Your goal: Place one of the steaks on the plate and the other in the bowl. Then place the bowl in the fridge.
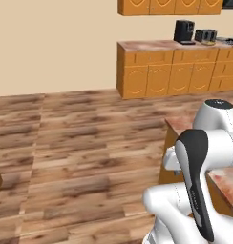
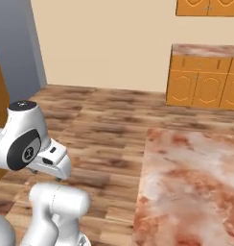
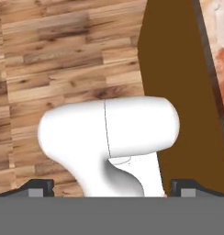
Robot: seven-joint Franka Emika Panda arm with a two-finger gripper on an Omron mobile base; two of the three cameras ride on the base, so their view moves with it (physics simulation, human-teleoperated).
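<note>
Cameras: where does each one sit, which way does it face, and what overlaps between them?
Left base view: behind the arm, to its left, facing wood floor and orange cabinets with a coffee machine; arm at lower right.
Right base view: behind the arm, to its right, facing a marbled counter and the floor; arm at lower left.
Hand view: on the hand, looking down at the floor and the counter's brown side; open gripper at the bottom.
Shared: floor, marbled counter.

floor (image 1: pixel 80 143): brown streaked wood planks | low cabinets (image 1: pixel 171 71): orange, arched door panels | table (image 2: pixel 195 182): mottled pink-red marble top, dark brown side | wall (image 2: pixel 104 43): plain beige | small appliances (image 1: pixel 184 31) on the far table: black, possibly a coffee machine
</note>
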